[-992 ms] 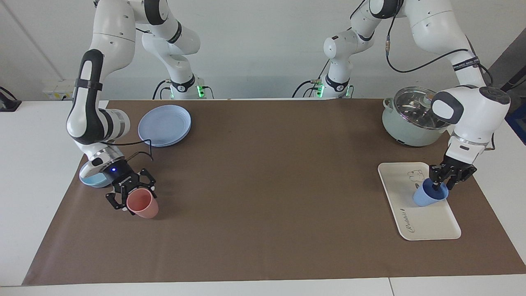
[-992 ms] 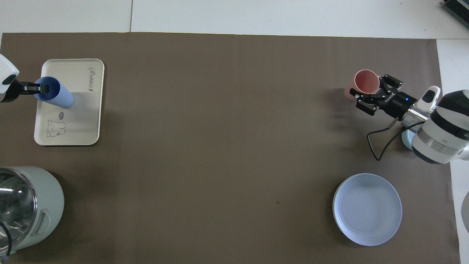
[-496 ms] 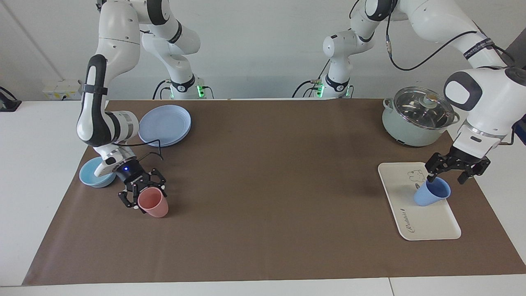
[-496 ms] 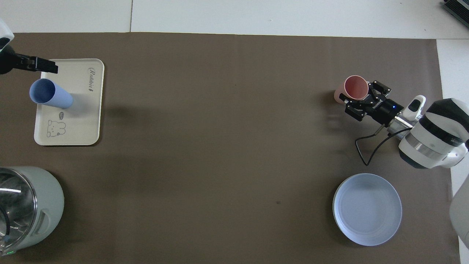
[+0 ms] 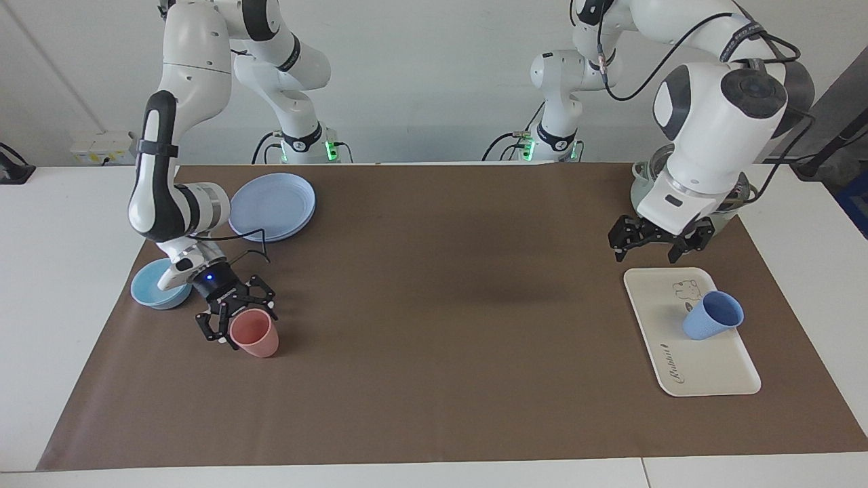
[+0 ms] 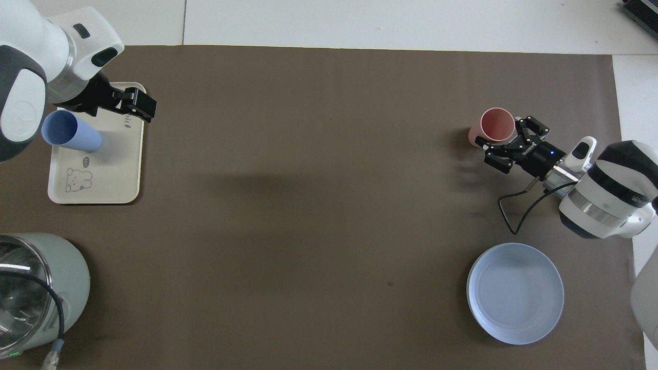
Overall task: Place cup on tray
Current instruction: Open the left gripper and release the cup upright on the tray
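The periwinkle-blue cup [image 5: 712,316] [image 6: 71,134] stands mouth up on the cream tray [image 5: 705,369] [image 6: 113,169] at the left arm's end of the table, with nothing touching it. My left gripper [image 5: 649,251] [image 6: 139,105] hangs open and empty in the air over the tray's rim, clear of the cup. My right gripper [image 5: 230,317] [image 6: 506,146] is low at the right arm's end, right against the rim of a pink cup [image 5: 255,333] [image 6: 496,125] that sits on the brown mat.
A pale green pot with a glass lid [image 5: 651,203] [image 6: 36,288] stands nearer to the robots than the tray, partly hidden by the left arm. Stacked blue plates [image 5: 271,205] [image 6: 515,293] and a light-blue bowl [image 5: 154,290] lie by the right arm.
The left gripper opened, let go of the blue cup, rose and swung away from it. The right gripper shifted a little toward the table's middle with the pink cup.
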`<state>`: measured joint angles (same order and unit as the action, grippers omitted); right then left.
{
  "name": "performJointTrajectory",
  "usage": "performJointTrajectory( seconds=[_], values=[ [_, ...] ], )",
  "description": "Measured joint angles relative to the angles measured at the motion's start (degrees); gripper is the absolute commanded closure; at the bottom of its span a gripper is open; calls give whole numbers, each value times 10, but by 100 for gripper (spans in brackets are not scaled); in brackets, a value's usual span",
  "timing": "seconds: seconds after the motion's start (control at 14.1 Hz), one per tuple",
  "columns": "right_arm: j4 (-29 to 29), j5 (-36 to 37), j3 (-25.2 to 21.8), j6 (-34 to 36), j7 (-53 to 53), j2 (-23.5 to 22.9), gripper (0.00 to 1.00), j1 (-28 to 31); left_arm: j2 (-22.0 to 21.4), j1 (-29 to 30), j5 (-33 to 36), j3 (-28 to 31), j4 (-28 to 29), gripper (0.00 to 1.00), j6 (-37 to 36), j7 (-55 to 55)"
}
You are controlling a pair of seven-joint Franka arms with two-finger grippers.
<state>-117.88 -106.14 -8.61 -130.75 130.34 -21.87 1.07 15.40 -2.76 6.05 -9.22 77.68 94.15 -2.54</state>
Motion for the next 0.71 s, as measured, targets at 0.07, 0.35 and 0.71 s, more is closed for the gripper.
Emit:
performJointTrajectory(
  seconds=[0.07, 0.35, 0.71],
  values=[
    [0, 0, 0, -5, 0, 6, 0, 0, -25, 1, 0, 1, 19, 0, -7, 0],
    [0, 2, 0, -73, -15, 42, 0, -28, -131, 8, -11, 6, 131, 0, -10, 0],
    [0, 54, 1, -199, -137, 101, 0, -92, -143, 34, -57, 14, 155, 0, -7, -1]
  ],
)
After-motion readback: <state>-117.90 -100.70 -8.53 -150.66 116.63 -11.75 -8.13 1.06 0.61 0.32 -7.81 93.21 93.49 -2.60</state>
